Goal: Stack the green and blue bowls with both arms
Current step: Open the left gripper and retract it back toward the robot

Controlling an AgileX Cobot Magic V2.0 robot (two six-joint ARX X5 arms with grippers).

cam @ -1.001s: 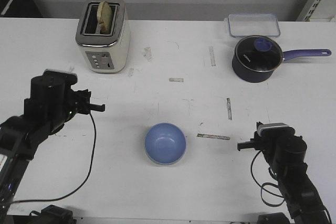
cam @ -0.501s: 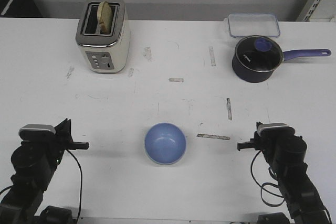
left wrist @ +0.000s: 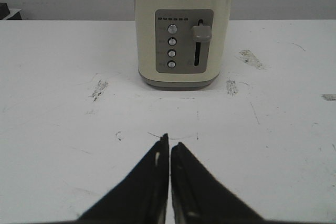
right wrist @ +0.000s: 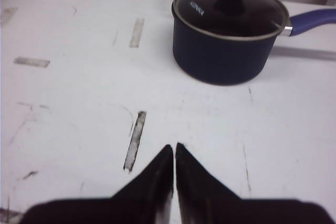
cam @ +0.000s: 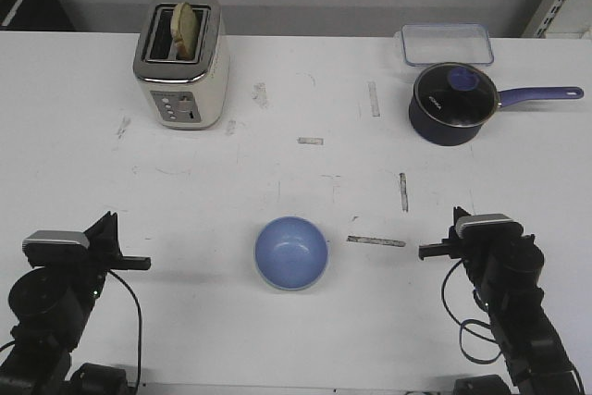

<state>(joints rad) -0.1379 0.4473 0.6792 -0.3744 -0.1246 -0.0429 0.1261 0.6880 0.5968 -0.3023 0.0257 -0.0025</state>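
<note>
The light blue bowl [cam: 291, 252] sits upright on the white table [cam: 231, 191] at the front centre. A paler edge shows under its near rim; I cannot tell whether that is the green bowl, which shows nowhere else. My left gripper [cam: 146, 263] is shut and empty, well above the table at the front left, well left of the bowl. In the left wrist view its fingers [left wrist: 169, 144] are closed over bare table. My right gripper [cam: 424, 251] is shut and empty, right of the bowl. In the right wrist view it [right wrist: 174, 148] is closed over bare table.
A cream toaster [cam: 180, 62] with bread stands at the back left and shows in the left wrist view [left wrist: 182, 30]. A dark navy saucepan [cam: 450, 104] with a lid and long handle and a clear container [cam: 446, 43] are at the back right. The saucepan shows in the right wrist view [right wrist: 228, 38].
My left arm has dropped a little from a raised spot at the mid left down to the front left edge and settled there. The right arm and the bowl have not moved.
</note>
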